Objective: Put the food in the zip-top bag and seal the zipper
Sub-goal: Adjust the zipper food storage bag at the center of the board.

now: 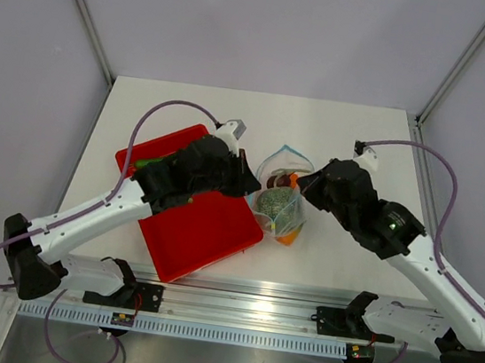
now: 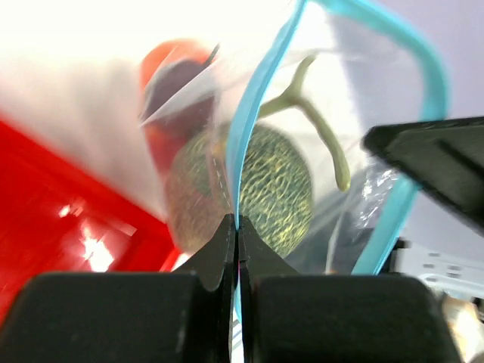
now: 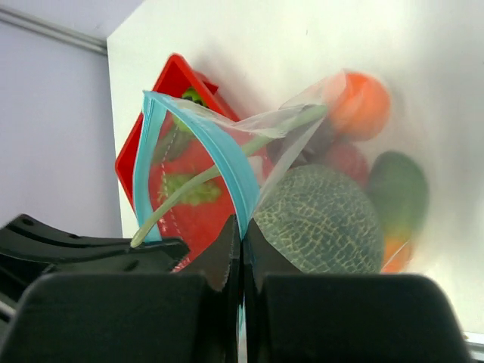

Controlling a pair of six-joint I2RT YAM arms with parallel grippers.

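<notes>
Your left gripper (image 2: 237,224) and right gripper (image 3: 242,228) are both clenched on the light blue zipper strip (image 2: 243,125) of the clear thin plastic zip-top bag (image 1: 280,210). Bag w/ grey-green netted melon (image 3: 321,219) sits just beyond fingertips. Film looks soft, slippery: grip only the strip.

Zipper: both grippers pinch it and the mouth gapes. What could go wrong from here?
1. A green stem pokes up through the open zipper; closing could trap it and leave a gap.
2. The left gripper and right gripper hold the strip only at their fingertips, so it may slip out.
3. Green food lies on the tray; sealing now would leave it out.
</notes>
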